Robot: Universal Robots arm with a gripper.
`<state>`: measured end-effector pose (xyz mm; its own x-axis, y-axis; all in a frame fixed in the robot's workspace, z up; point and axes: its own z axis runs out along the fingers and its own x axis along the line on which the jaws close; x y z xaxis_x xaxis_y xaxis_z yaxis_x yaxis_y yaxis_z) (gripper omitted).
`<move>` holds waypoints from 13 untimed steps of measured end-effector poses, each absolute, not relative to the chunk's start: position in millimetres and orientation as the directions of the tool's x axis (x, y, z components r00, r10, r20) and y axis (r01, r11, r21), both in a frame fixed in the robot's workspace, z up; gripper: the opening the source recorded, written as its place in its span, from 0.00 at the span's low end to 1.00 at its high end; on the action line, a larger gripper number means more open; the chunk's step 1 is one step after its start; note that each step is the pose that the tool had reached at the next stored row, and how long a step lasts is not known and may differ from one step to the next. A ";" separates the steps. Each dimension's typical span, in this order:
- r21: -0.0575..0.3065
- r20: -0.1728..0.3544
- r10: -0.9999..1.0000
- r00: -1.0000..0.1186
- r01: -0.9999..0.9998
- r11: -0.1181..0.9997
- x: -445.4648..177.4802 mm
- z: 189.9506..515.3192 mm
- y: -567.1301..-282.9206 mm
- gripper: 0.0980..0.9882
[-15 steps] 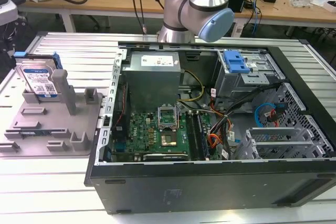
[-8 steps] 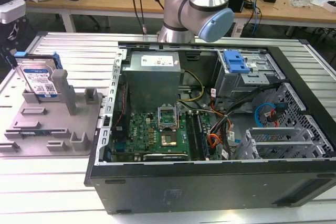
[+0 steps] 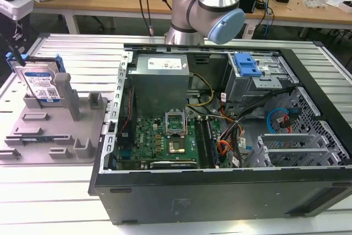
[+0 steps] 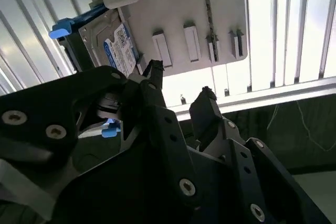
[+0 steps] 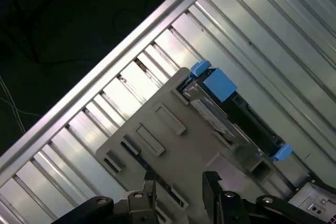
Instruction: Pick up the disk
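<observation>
The one gripper (image 4: 181, 85) hangs open and empty over the one grey holder (image 3: 52, 136). The single disk (image 3: 41, 83) stands on edge in that holder, at the exterior view's left, beside one computer case (image 3: 220, 191), its blue-railed sides roughly upright.

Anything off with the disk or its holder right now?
Nothing stands out. The disk stands on edge, slightly tilted, in the grey holder. In both wrist views the gripper hangs open over the holder, apart from the disk, holding nothing.
</observation>
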<state>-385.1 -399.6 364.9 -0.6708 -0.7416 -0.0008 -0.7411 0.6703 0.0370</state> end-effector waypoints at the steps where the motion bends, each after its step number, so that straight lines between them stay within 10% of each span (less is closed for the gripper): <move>1: 0.037 -0.001 -0.757 -0.653 -0.757 0.653 -385.1 364.8 -399.7 0.43; 13: 0.033 -0.003 -0.915 -0.404 -0.914 0.404 -385.1 364.8 -399.6 0.52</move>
